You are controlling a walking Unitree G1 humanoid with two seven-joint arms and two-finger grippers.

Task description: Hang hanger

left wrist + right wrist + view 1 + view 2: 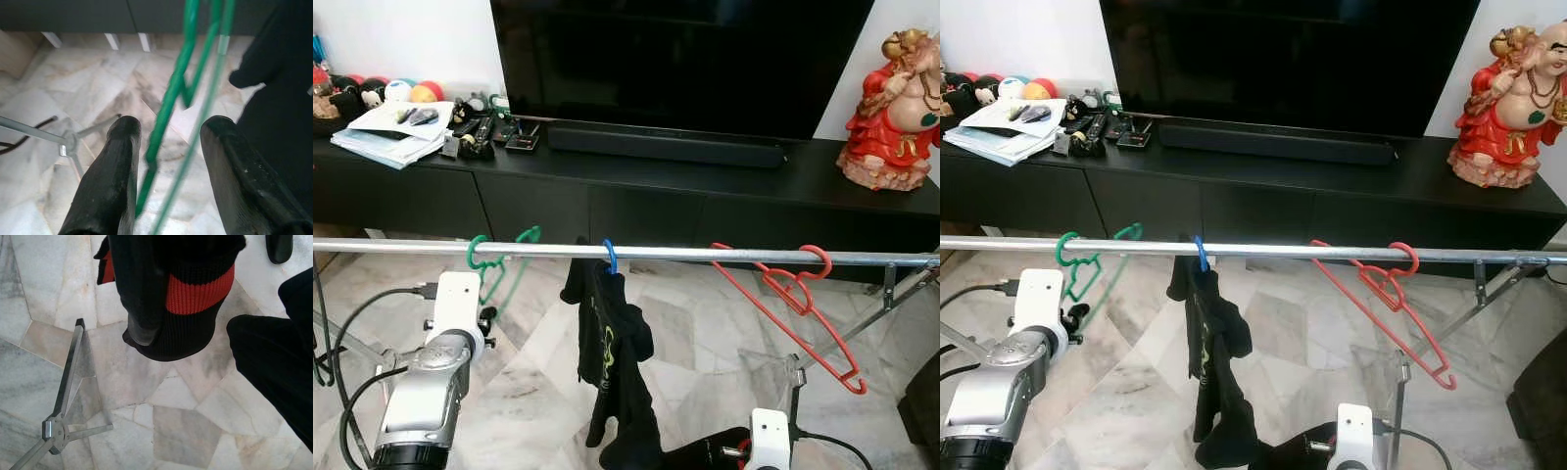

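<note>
Left gripper point(168, 142) straddles green hanger point(171, 103) beside black garment point(612, 362).

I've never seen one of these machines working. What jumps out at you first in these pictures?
A metal rail crosses the view with three hangers on it: a green hanger at the robot's left, a blue one carrying a black shirt in the middle, and a red hanger tilted at the right. The left gripper straddles the green hanger's wires. Behind stands a red figurine on a dark cabinet.
</note>
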